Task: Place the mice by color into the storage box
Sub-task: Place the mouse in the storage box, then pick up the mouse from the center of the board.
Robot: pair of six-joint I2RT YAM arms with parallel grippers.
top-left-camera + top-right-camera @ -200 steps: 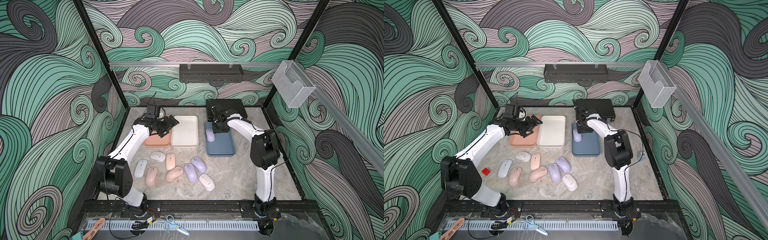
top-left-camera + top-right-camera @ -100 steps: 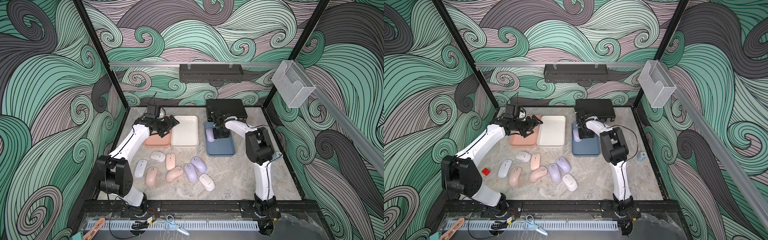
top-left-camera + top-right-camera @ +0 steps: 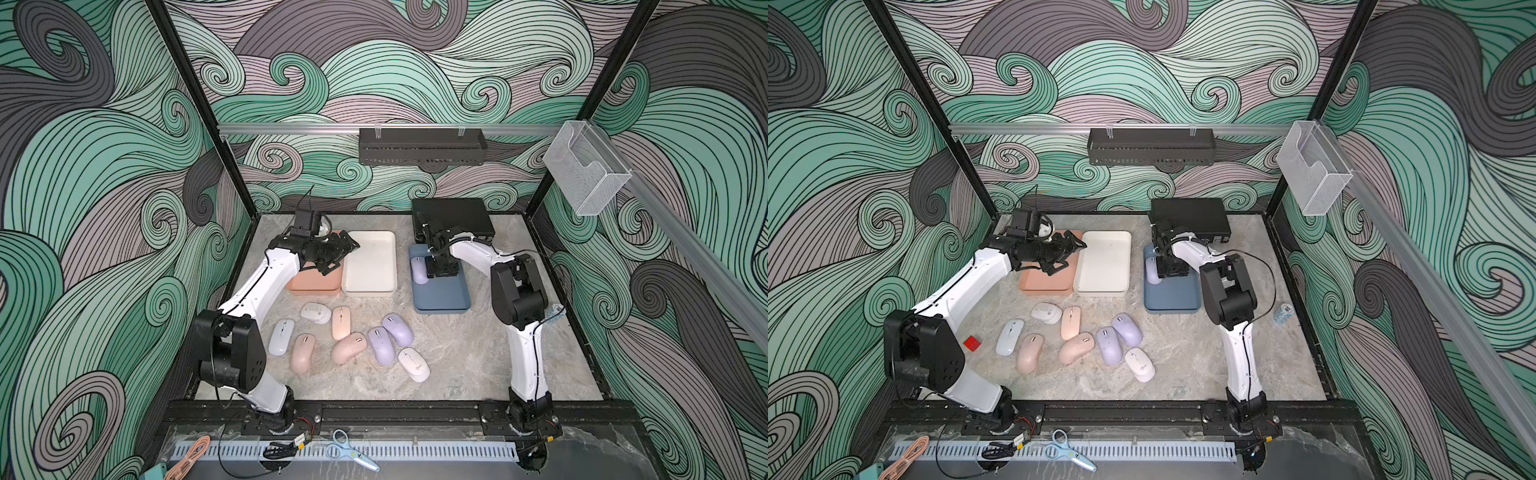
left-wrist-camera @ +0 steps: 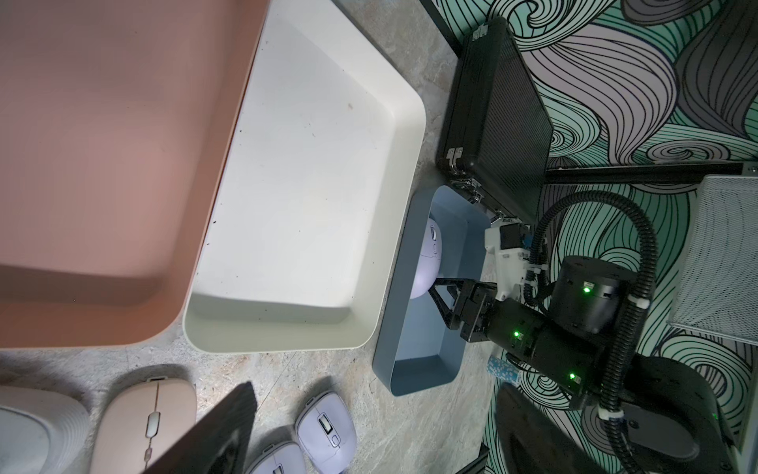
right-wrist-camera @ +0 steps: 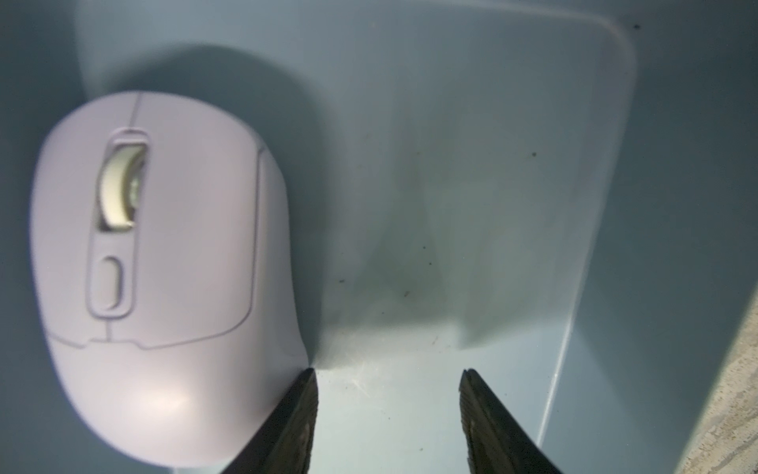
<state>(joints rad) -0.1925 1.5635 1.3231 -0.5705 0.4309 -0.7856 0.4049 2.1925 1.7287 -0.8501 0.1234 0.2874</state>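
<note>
A lavender mouse (image 5: 164,279) lies in the blue storage box (image 3: 442,293). My right gripper (image 5: 387,410) is open inside that box, one finger against the mouse's side and nothing between the jaws. My left gripper (image 3: 338,253) hangs open and empty over the pink box (image 3: 311,282), beside the white box (image 3: 370,266). On the table in front lie two lavender mice (image 3: 398,329), three pink mice (image 3: 349,347) and three whitish mice (image 3: 316,312).
A black case (image 3: 453,216) stands right behind the blue box. A small red block (image 3: 971,343) lies by the left arm's base. A small blue-white object (image 3: 1283,311) is near the right wall. Scissors (image 3: 349,451) lie on the front rail.
My right gripper's jaws have widened and it has moved down beside the lavender mouse. That mouse rests in the blue box. The left arm has not moved.
</note>
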